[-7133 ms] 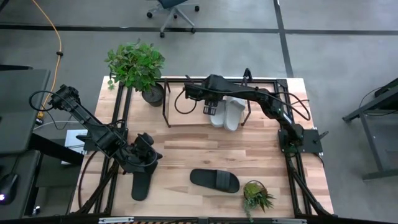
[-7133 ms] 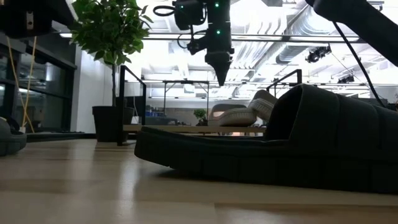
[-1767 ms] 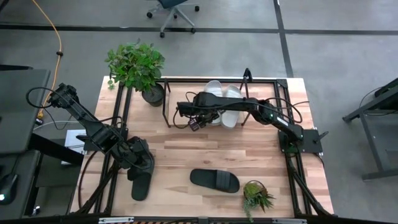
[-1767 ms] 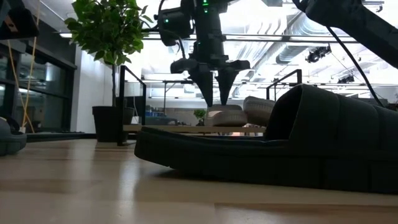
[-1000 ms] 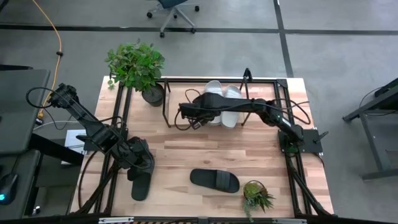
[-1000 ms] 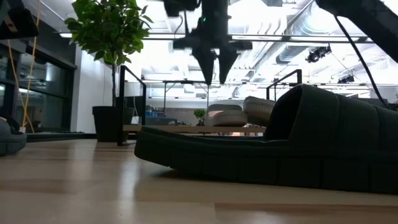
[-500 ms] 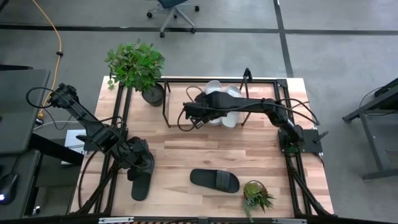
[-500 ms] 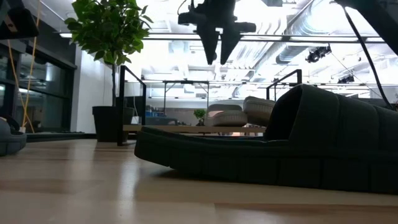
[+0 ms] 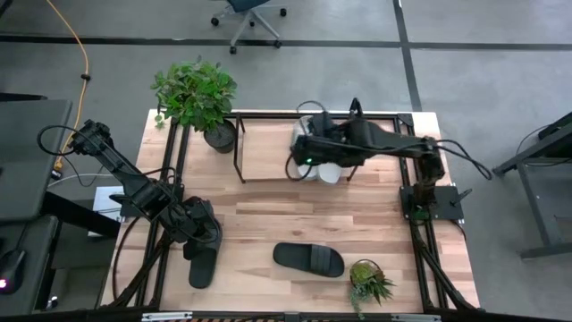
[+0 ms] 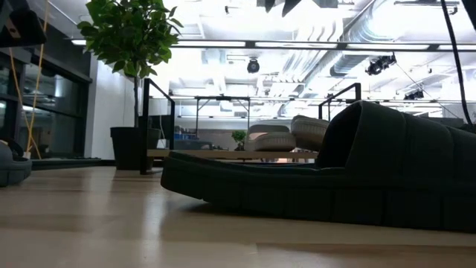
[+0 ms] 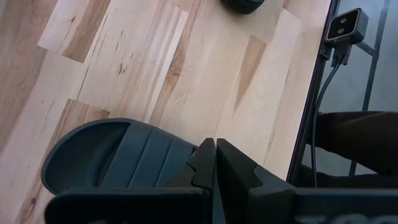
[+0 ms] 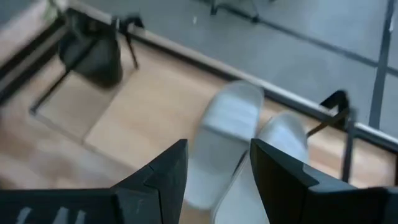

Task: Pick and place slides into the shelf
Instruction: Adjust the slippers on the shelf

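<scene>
1. The table [image 9: 268, 192] carries the shelf [image 9: 259, 152] along its far edge, with two grey slides [image 9: 332, 168] lying side by side in its right part.
2. One black slide [image 9: 308, 258] lies loose near the front edge; it looks next in line.
3. The other black slide [image 11: 118, 155] lies at the table's left, where the left hand [image 11: 216, 165] has its fingers pressed together well above the strap.
4. The right hand [image 12: 214, 168], fingers spread and empty, hangs above the grey pair. It should clear the rack tubing before dropping to the loose slide's strap.

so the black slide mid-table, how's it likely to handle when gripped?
The black slide lies flat, sole down, so it is unlikely to roll or tip. Its raised ribbed strap looks like soft rubber and probably flexes when pinched. Likely light for its size.
</scene>
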